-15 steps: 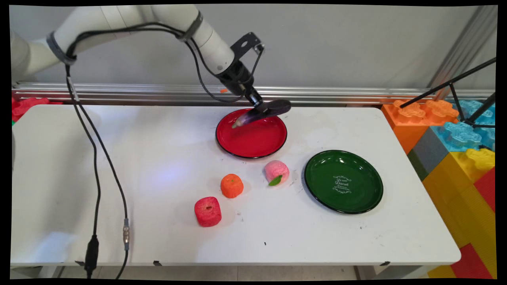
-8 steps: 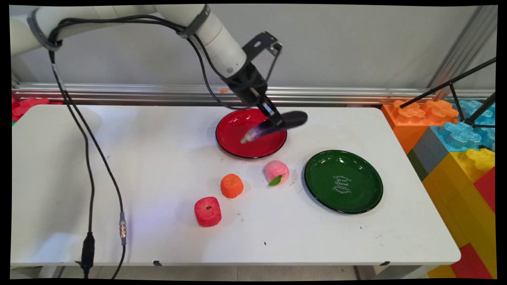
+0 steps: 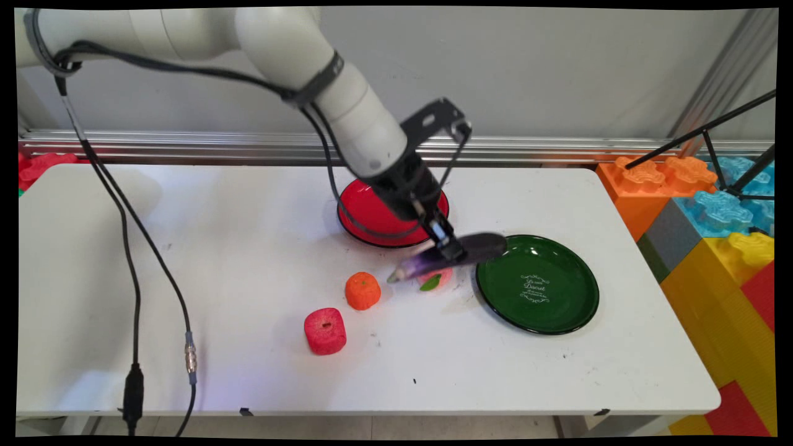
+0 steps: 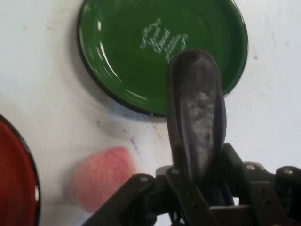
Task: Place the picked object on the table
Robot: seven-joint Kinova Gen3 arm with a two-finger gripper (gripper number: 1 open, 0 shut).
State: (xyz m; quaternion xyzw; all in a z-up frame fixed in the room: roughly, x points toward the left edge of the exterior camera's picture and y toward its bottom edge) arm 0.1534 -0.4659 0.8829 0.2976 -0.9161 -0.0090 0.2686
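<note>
My gripper is shut on a dark purple toy eggplant and holds it level in the air, between the red plate and the green plate. The eggplant's thick end hangs over the green plate's left rim; its pale stem end points left. In the hand view the eggplant rises between the fingers, its tip over the green plate. A pink toy peach lies on the table just below and beside the gripper; the eggplant partly hides the peach in the main view.
An orange toy fruit and a red toy apple lie left of the peach. Big coloured building blocks are stacked at the table's right end. Black cables hang over the left side. A black tripod leg crosses the upper right.
The arm has carried the eggplant from above the red plate's far side forward and to the right, to the green plate's left rim. The grip has stayed shut.
</note>
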